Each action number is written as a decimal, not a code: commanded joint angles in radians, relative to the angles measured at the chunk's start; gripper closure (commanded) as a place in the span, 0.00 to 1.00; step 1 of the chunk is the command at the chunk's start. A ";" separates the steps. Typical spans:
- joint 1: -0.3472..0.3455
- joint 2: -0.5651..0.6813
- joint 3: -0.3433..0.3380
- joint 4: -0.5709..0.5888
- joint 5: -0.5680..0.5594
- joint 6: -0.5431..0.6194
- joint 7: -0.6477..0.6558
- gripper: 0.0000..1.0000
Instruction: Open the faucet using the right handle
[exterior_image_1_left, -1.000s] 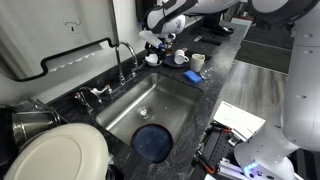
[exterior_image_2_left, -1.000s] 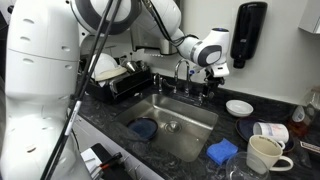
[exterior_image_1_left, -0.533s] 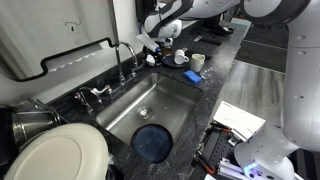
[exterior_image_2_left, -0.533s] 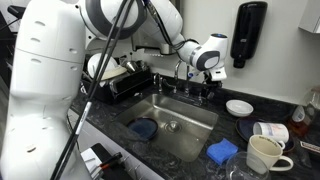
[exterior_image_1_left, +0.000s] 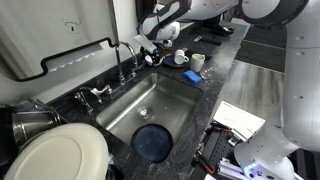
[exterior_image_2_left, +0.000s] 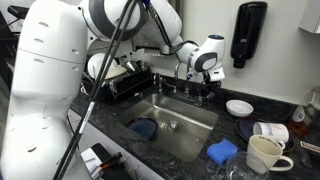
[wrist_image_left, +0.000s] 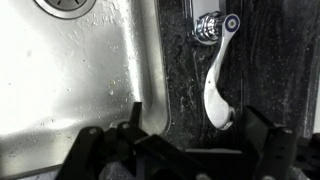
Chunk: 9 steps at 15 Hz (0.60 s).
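My gripper (wrist_image_left: 182, 152) is open, its fingers spread wide along the bottom of the wrist view. The right handle (wrist_image_left: 214, 85) points toward the gap between them, its tip near my jaws; I cannot tell if it touches. It lies over the dark counter (wrist_image_left: 262, 70), just beside the sink (wrist_image_left: 80, 70) rim. In an exterior view I hover at the base of the faucet (exterior_image_1_left: 122, 62).

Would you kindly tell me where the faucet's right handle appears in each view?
In an exterior view: right handle, upper centre, below the end effector.
In an exterior view: right handle, right of centre, below the end effector.
Wrist view: right handle, right of centre.
Shared landmark: the sink.
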 joint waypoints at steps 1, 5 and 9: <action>0.012 0.052 -0.007 0.028 -0.003 0.002 0.001 0.00; 0.022 0.076 -0.017 0.043 -0.016 0.002 0.016 0.00; 0.041 0.075 -0.040 0.044 -0.046 0.004 0.057 0.33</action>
